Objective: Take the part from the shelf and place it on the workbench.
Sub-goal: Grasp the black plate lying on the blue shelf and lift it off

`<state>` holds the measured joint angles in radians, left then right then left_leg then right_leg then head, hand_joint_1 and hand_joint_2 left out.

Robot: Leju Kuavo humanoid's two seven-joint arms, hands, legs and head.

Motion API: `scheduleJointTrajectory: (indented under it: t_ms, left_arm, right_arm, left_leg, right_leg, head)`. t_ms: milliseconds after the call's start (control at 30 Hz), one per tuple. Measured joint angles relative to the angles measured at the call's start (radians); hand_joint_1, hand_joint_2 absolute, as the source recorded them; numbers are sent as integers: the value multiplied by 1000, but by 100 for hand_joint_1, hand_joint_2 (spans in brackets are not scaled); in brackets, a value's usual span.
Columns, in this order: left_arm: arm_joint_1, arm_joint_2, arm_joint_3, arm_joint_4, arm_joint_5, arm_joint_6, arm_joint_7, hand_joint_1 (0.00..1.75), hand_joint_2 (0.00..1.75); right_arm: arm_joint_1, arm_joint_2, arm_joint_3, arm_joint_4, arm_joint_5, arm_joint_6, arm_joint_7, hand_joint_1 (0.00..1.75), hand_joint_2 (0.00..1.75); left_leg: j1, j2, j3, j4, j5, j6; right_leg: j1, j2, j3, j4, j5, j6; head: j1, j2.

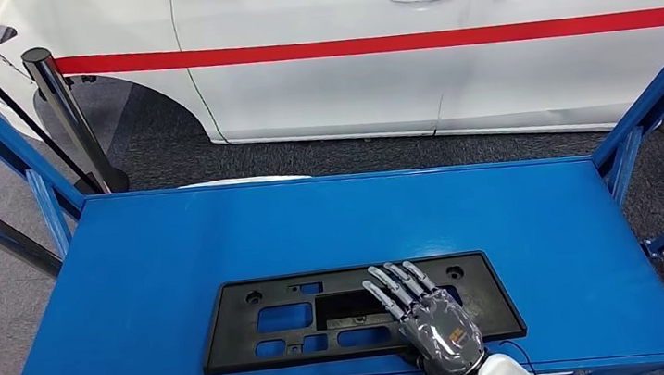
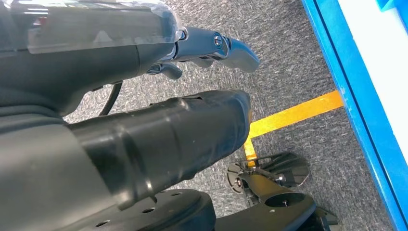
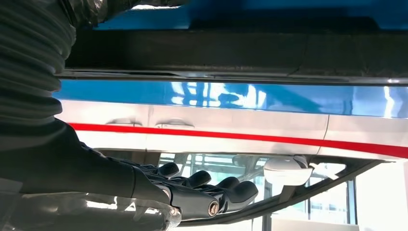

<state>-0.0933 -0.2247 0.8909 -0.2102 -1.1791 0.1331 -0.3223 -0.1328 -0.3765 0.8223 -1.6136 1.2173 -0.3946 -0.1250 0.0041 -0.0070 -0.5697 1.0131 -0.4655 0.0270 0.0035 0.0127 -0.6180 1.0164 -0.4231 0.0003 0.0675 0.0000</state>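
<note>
Black part (image 1: 323, 316) lies flat at near edge of blue shelf (image 1: 537, 222), right hand (image 1: 425, 313) hovering above its right half with fingers spread, gripping nothing; left hand (image 2: 144, 96) open

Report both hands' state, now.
Left hand: hangs over the floor, open, holding nothing.
Right hand: open, held above the black part.

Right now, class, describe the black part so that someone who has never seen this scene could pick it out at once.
Find the blue shelf in front of the white car. Near its front edge lies the black part, a long flat plate with rectangular cut-outs, with the right hand over its right half. It is the only dark thing on the blue surface.
</note>
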Motion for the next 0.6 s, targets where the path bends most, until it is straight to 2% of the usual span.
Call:
scheduleJointTrajectory:
  t_ms: [33, 67, 167, 200, 333, 600]
  left_arm:
    - [0, 0, 0, 0, -1, -1, 0, 0, 0]
    - [0, 0, 0, 0, -2, -2, 0, 0, 0]
    - [0, 0, 0, 0, -6, -6, 1, 0, 0]
    - [0, 0, 0, 0, -7, -8, 1, 0, 0]
    - [0, 0, 0, 0, -8, -11, 1, 0, 0]
    - [0, 0, 4, 0, -7, -11, 1, 0, 0]
  right_arm:
    - [1, 0, -1, 1, 3, 1, 1, 2, 175]
    - [2, 0, -2, 3, 5, 2, 2, 21, 175]
    - [3, 0, -5, 13, 2, 12, 3, 136, 175]
    - [2, 0, -7, 17, 0, 16, 4, 158, 175]
    - [3, 0, -14, 32, 1, 19, 9, 172, 175]
    - [14, 4, -37, 44, 46, 14, 45, 175, 175]
  left_leg:
    - [0, 0, 0, 0, 0, 0]
    - [0, 0, 0, 0, 0, 0]
    - [0, 0, 0, 0, 0, 0]
    - [0, 0, 0, 0, 0, 0]
    - [0, 0, 0, 0, 0, 0]
    - [0, 0, 0, 0, 0, 0]
  right_leg:
    - [0, 0, 0, 0, 0, 0]
    - [0, 0, 0, 0, 0, 0]
    - [0, 0, 0, 0, 0, 0]
    - [0, 0, 0, 0, 0, 0]
    - [0, 0, 0, 0, 0, 0]
    - [0, 0, 0, 0, 0, 0]
  head:
    - [0, 0]
    - [0, 0]
    - [0, 0]
    - [0, 0]
    - [0, 0]
    - [0, 0]
